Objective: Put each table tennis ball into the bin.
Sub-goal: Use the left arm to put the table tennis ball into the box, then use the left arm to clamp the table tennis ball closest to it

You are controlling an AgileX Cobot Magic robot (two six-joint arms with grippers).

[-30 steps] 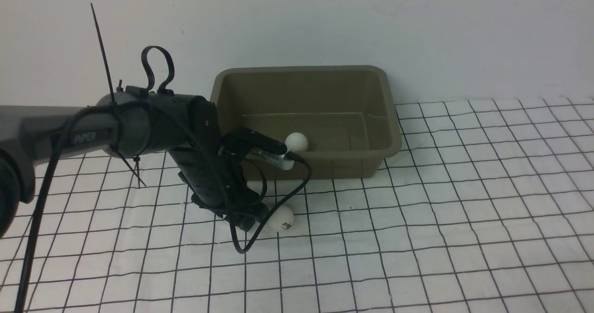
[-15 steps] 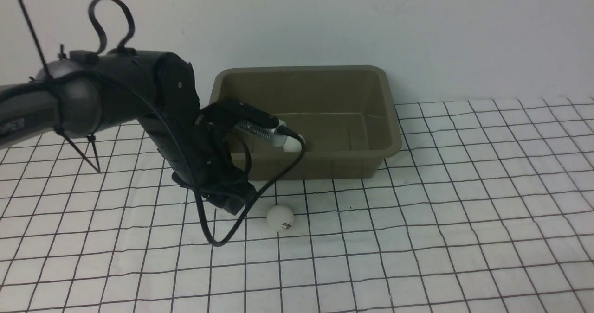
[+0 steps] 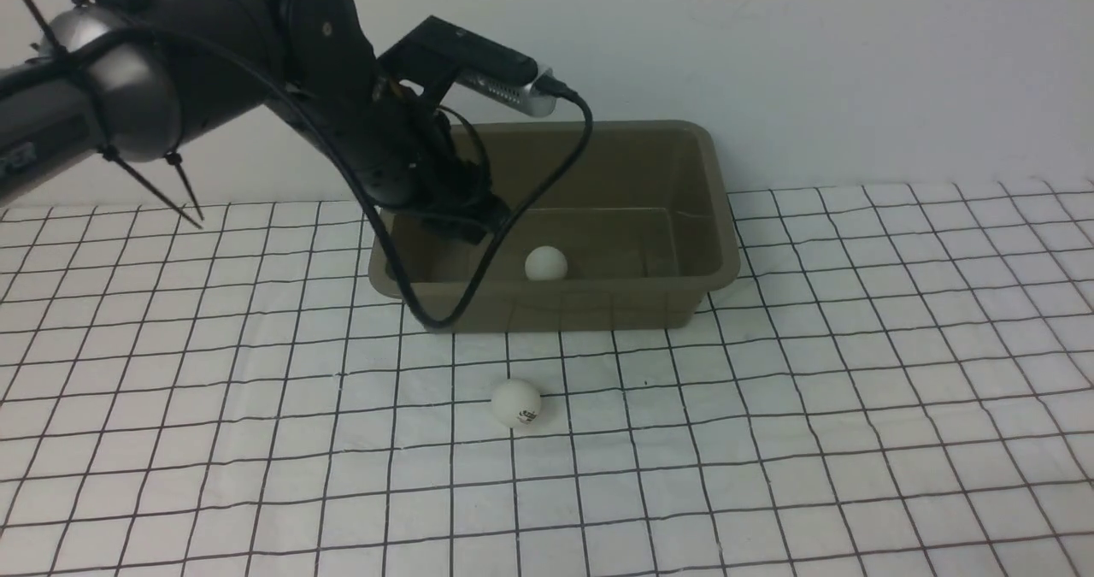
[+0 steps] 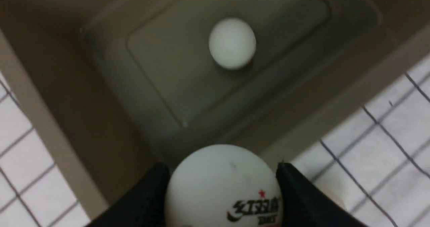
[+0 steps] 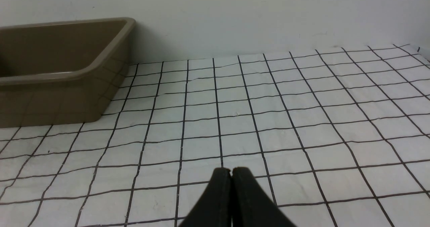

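My left gripper pinches a white table tennis ball between its two black fingers, one on each side, with the ball's red star and dark printed logo turned towards the wrist camera. I hold it in the air above the left end of the bin, just inside the olive-brown rim. On the bin's floor beneath lies a second ball, plain white and near the near wall, apart from the one I carry. A third ball, with a small dark logo, sits on the worktop in front of the bin's near wall, apart from it. The worktop is covered by a white cloth with a black grid. In the front view my left arm reaches in from the left and hides the bin's left end, my gripper and its ball. Its black cable loops down across the bin's near-left wall. The silver wrist camera juts out above the bin's back rim, against the pale wall. My right gripper is pressed together with nothing in it, in the air over bare cloth well to the right of the bin.
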